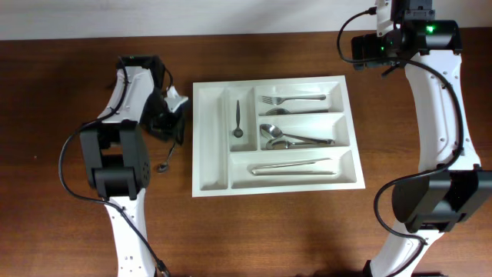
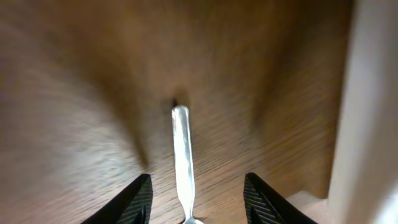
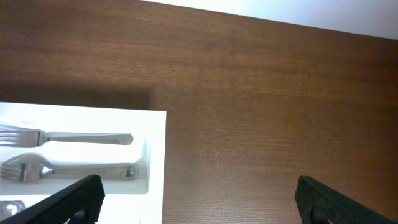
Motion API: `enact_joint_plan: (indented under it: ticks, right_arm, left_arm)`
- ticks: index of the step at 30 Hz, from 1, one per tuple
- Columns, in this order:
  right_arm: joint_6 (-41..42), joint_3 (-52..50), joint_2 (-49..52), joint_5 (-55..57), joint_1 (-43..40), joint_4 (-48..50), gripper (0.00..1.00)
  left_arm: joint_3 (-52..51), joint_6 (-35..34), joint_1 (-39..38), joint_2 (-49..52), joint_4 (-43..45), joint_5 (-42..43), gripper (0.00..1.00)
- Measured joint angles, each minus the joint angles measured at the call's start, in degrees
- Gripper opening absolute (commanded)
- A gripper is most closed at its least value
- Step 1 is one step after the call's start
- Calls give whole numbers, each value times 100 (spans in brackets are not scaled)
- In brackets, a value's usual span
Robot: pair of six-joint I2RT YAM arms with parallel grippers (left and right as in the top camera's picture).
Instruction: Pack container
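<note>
The container point(image 1: 211, 146) is a large white cutlery tray at the table's middle. It holds a small spoon point(image 1: 237, 119) in an upright compartment, forks point(image 1: 292, 100) at the top, spoons point(image 1: 288, 139) in the middle and a knife point(image 1: 290, 165) at the bottom. A loose teaspoon point(image 1: 167, 158) lies on the table left of the tray. My left gripper point(image 1: 167, 128) is open just above it. In the left wrist view the teaspoon's handle point(image 2: 181, 149) lies between the open fingers point(image 2: 196, 200). My right gripper point(image 1: 363, 49) is open and empty, beyond the tray's top right corner.
The tray's white wall point(image 2: 371, 118) stands close to the right of the left gripper. The right wrist view shows the tray's corner point(image 3: 157, 155) with two forks point(image 3: 68, 138) and bare wood under the right gripper point(image 3: 199, 200). The table's far edge point(image 3: 280, 25) is near.
</note>
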Motion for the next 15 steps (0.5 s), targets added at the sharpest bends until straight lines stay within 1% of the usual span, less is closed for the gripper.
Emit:
enact_joint_plan:
  ticks: [4, 15]
  right_arm:
    - [0, 0, 0, 0, 0, 2, 99]
    - [0, 0, 0, 0, 0, 0, 99]
  left_arm:
    - [-260, 52, 50, -35, -9, 2, 48]
    - [-345, 81, 122, -131, 9, -22, 48]
